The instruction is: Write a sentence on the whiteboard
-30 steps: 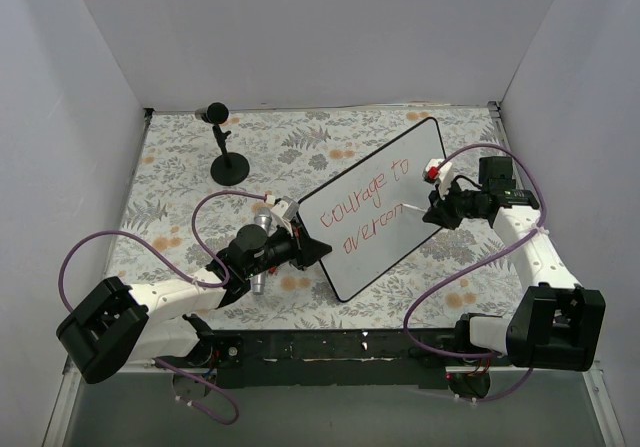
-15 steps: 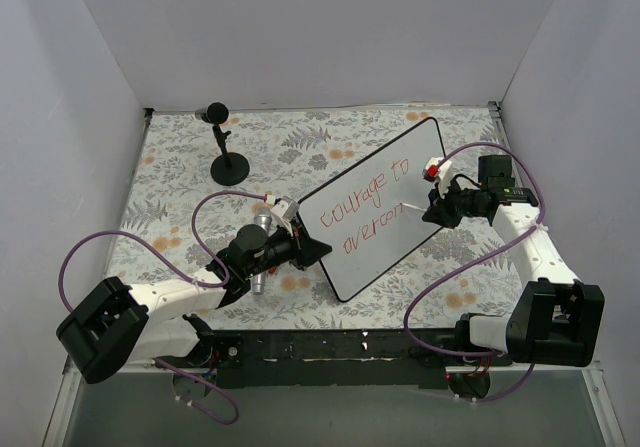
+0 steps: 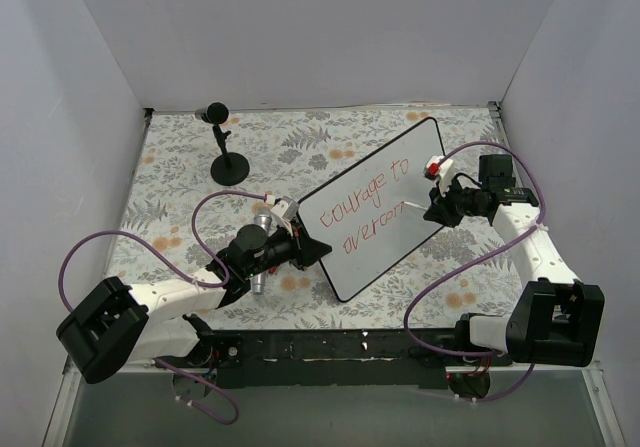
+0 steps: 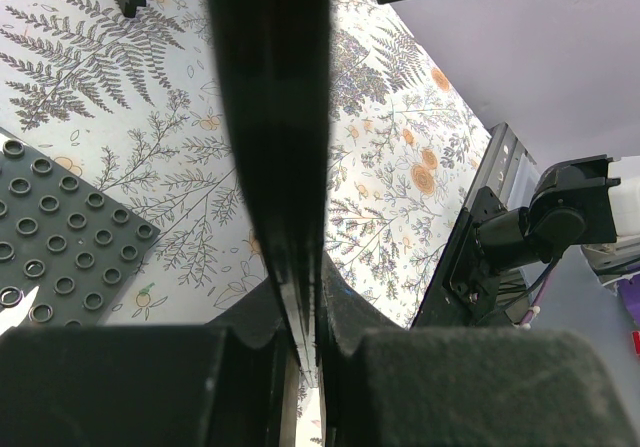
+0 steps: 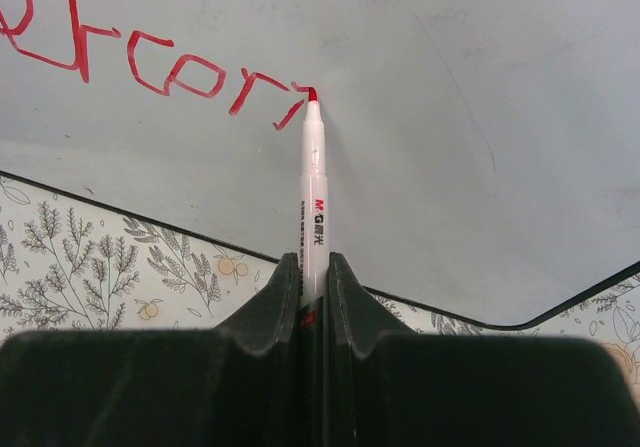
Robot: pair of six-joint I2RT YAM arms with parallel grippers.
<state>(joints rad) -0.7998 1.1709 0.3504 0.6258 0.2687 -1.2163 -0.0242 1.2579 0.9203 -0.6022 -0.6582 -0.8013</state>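
The whiteboard (image 3: 385, 172) lies tilted at the table's middle. It carries the sentence (image 3: 368, 212) in red letters, "courage to" above a partly formed "overcom". My left gripper (image 3: 312, 251) is shut on the whiteboard's lower left edge, which shows as a dark strip (image 4: 275, 117) between the fingers. My right gripper (image 3: 432, 210) is shut on a white marker (image 5: 313, 197) with a red tip. The tip touches the board (image 5: 450, 57) at the end of the last red stroke (image 5: 296, 107).
A black stand with a ball top (image 3: 226, 153) is at the back left. A grey cylinder (image 3: 260, 255) lies beside my left gripper. A dark studded plate (image 4: 55, 257) lies on the floral cloth (image 3: 180, 187). White walls enclose three sides.
My right gripper has shifted slightly with the marker, adding to the last letter of the lower line. The left arm and board have not moved.
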